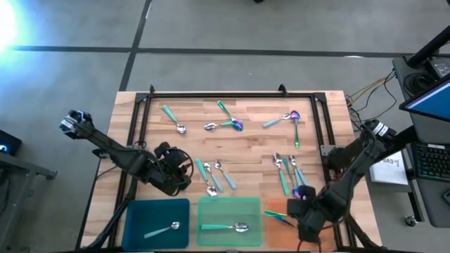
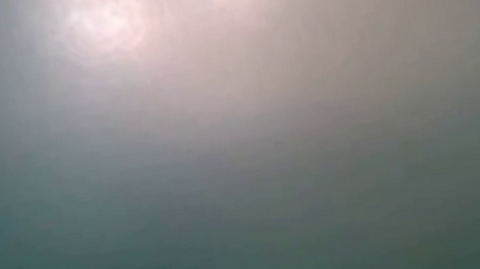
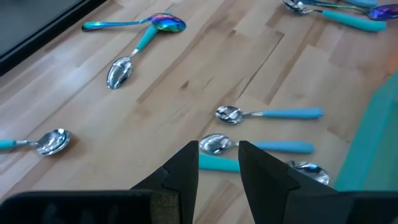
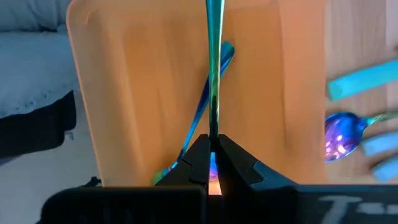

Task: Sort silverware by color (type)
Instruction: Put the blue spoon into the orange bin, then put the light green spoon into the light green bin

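My right gripper (image 4: 212, 146) hangs over the orange tray (image 4: 137, 93) at the table's near right, shut on an iridescent spoon (image 4: 214, 56). Another iridescent spoon (image 4: 200, 115) lies flat in that tray. My left gripper (image 3: 219, 158) hovers open, touching nothing, above a cluster of blue- and teal-handled spoons (image 3: 267, 113) lying flat mid-table (image 1: 214, 176). The blue tray (image 1: 137, 211) and the green tray (image 1: 211, 209) each hold one spoon. The low view shows only haze. My right gripper pinches the iridescent spoon between its two fingers at one end (image 4: 214, 138), where a purple glint shows between them. The fingers come steeply from above and lie in line with the spoon. Its long shaft sticks out past the fingertips over the orange tray; whether it touches the tray I cannot tell.
More spoons lie by the orange tray (image 1: 288, 169), one with a purple bowl (image 4: 339, 134), and others along the far side (image 1: 172, 118) (image 1: 225, 121) (image 1: 292, 119). A black frame (image 1: 232, 93) borders the wooden table. A desk with a keyboard (image 1: 429, 161) stands to the right.
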Controlling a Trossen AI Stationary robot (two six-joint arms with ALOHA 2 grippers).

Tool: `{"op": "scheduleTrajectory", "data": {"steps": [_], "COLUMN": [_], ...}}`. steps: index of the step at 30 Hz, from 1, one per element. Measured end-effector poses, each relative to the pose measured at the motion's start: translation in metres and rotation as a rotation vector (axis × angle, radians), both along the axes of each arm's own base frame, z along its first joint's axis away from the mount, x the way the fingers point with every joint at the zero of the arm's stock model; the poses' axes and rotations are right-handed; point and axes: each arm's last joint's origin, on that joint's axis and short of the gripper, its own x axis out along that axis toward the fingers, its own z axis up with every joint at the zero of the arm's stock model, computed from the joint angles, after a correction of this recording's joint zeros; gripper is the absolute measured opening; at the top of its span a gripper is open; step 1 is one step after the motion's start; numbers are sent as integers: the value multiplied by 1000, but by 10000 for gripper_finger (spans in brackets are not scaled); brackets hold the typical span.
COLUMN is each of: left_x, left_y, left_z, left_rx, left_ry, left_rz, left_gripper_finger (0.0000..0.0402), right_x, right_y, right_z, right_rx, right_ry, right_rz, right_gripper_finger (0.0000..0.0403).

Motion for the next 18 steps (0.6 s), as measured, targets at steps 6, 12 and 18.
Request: {"op": "scheduleTrajectory", "data": {"steps": [6,12,18], "left_x": [11,23,29], "left_y": [-7,-14,-19], "left_z": [7,12,10], "left_rx": [21,27,27], "left_ry": [4,38,102], "left_rz": [-31,-87,-120], "left_gripper_finger": [98,98,98], "right_x": [-4,-5,-4], "right_y": [5,3,3], "right_z": [-9,-15,-13], "right_rx": [-4,-17,-11], "right_ry": [13,28,31], "right_rz": [-3,-27,-41], "right_gripper_finger": [13,43,78]}}
